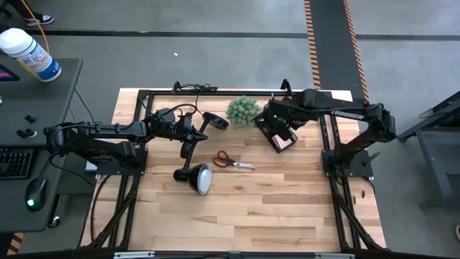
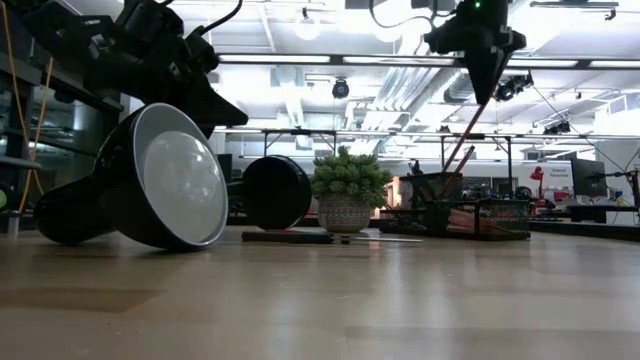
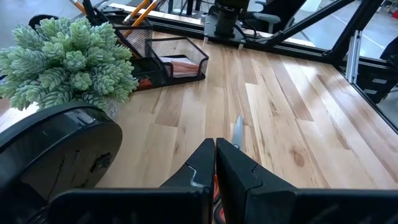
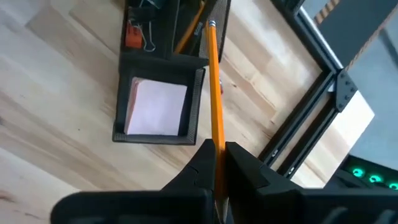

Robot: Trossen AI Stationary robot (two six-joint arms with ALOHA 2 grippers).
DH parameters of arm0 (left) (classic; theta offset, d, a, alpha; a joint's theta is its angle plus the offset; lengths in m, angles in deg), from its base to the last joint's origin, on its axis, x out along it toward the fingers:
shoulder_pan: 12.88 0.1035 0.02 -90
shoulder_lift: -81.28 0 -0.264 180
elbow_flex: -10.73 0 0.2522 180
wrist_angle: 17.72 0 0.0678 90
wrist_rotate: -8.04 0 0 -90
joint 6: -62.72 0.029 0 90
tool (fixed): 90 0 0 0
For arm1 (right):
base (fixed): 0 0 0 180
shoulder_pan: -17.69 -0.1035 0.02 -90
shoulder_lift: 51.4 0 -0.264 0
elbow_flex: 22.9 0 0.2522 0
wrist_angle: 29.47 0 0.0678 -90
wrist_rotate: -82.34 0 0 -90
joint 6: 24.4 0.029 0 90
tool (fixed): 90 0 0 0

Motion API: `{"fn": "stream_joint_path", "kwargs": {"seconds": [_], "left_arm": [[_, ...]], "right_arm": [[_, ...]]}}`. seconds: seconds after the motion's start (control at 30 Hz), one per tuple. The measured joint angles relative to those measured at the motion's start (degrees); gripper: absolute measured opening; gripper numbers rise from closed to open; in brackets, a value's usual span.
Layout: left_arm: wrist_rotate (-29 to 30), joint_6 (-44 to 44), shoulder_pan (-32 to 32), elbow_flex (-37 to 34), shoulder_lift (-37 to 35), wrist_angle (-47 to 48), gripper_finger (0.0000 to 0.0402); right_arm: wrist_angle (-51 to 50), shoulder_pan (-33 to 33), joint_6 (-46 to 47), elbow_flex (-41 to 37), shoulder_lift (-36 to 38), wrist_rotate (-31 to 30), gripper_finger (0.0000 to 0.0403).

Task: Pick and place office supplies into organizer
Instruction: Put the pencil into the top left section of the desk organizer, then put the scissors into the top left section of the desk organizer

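Pencil [image 4: 214,93] (orange) gripped above organizer [image 4: 160,99]; arm reads TROSSEN.

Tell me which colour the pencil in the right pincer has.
Orange; the pencil in the right pincer shows best in the right wrist view.

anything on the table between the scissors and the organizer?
No, bare wood. In the high view the scissors lie near the middle and the organizer sits further back to the right, with only bare tabletop between them.
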Motion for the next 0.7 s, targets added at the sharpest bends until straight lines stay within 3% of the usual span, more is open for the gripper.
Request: {"fn": "stream_joint_path", "kwargs": {"seconds": [0.47,0.7], "left_arm": [[0.0,0.0,0.0,0.0,0.0,0.1,0.0003],[0.0,0.1,0.0,0.0,0.0,0.9,0.0003]], "right_arm": [[4.8,9.5,-11.4,0.0,-3.8,9.3,0.0002],[5.0,9.9,-14.3,0.0,-6.8,5.6,0.001]]}}
